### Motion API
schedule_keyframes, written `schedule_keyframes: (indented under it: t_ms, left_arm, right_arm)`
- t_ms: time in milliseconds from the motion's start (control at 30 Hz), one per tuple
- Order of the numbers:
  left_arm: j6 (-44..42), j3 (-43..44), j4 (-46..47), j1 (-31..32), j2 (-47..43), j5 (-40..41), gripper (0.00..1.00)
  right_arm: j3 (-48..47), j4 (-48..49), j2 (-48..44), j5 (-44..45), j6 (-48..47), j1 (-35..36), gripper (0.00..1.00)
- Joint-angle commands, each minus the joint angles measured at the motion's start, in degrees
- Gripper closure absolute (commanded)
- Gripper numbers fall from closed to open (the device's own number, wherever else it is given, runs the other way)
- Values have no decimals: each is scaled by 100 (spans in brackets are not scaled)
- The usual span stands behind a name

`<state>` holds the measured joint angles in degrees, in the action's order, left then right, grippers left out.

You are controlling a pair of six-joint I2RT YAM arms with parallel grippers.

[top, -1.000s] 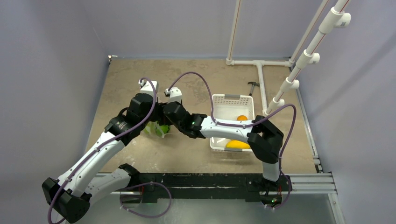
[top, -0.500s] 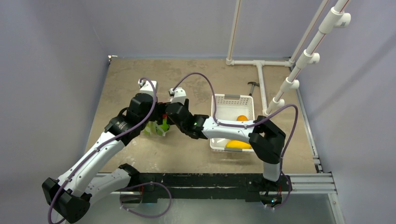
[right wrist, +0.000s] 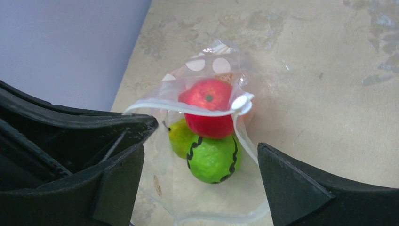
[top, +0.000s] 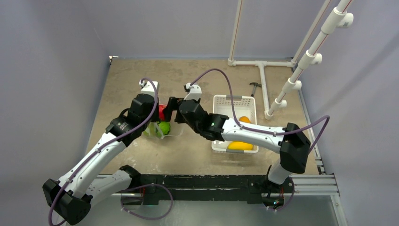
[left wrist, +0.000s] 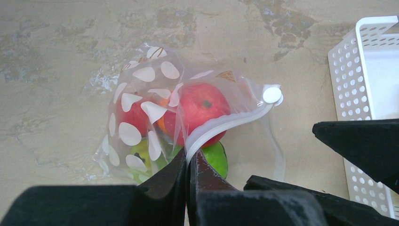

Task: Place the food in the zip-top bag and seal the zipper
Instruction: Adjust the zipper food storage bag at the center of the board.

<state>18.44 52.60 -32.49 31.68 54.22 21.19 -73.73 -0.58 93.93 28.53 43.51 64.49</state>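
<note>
1 overhead, 2 close on bag (left wrist: 141, 113)

Bag (left wrist: 123, 101) is thin clear plastic, crinkly and shiny, with opaque white dots printed on it. The zipper (left wrist: 221, 126) is a thicker, milky, smooth plastic strip. The red fruit (left wrist: 203, 109) inside looks like glossy moulded plastic, same for the green fruit (right wrist: 214, 157) with its painted dark stripes. Desk (left wrist: 66, 52) is matt, mottled beige, kinda rough and stone-like. Basket (left wrist: 362, 70) is white plastic with punched holes, slight sheen. Jaws are plain matt black plastic.
</note>
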Motion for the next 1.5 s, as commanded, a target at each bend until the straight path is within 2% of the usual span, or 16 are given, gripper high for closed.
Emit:
schedule_keyframes:
  t_ms: [0, 167, 400, 833, 1267, 1333, 1433, 1467]
  left_arm:
    - [19, 30, 142, 22, -8, -10, 100]
    - [11, 23, 144, 22, 1, -18, 100]
    - [11, 29, 139, 19, -5, -28, 100]
    - [3, 23, 138, 20, -34, -49, 100]
    - [19, 5, 148, 22, -52, -13, 100]
    - [34, 5, 143, 22, -52, 6, 100]
    - [74, 49, 122, 22, -67, 21, 100]
    - [90, 84, 98, 20, -81, 0, 100]
  right_arm:
    - [196, -717, -116, -15, 658, 20, 11]
    - [472, -911, -138, -121, 1072, 20, 15]
    - [773, -672, 35, -320, 1398, 11, 21]
    - [782, 26, 615, -812, 1319, -326, 34]
    - [953, 751, 688, -1310, 1335, -420, 70]
    - [968, 814, 688, -1348, 1336, -420, 78]
    - [976, 857, 664, -1358, 1311, -420, 100]
    - [941, 815, 643, -1333, 1291, -420, 100]
